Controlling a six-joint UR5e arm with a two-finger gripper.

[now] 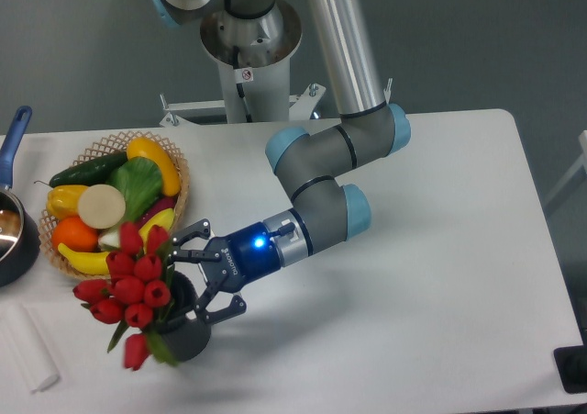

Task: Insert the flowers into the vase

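Claw (pixel 191 272) agape beside red-budded flowers (pixel 128 281) leaning from ribbed vase (pixel 191 333)

Flowers (pixel 128 290): in the vase (pixel 188 338), leaning out to its left, near the table's (pixel 431 276) front-left.
Gripper (pixel 200 272): jaws spread apart, just right of the flowers, above the vase.
Basket (pixel 174 171): behind the flowers, filled with produce.
Pot (pixel 14 240): at the left edge, left of the basket.

My gripper (pixel 204 272) stood spread open; flowers (pixel 128 285) leaned in vase (pixel 188 336) just beyond fingertips, free of them.
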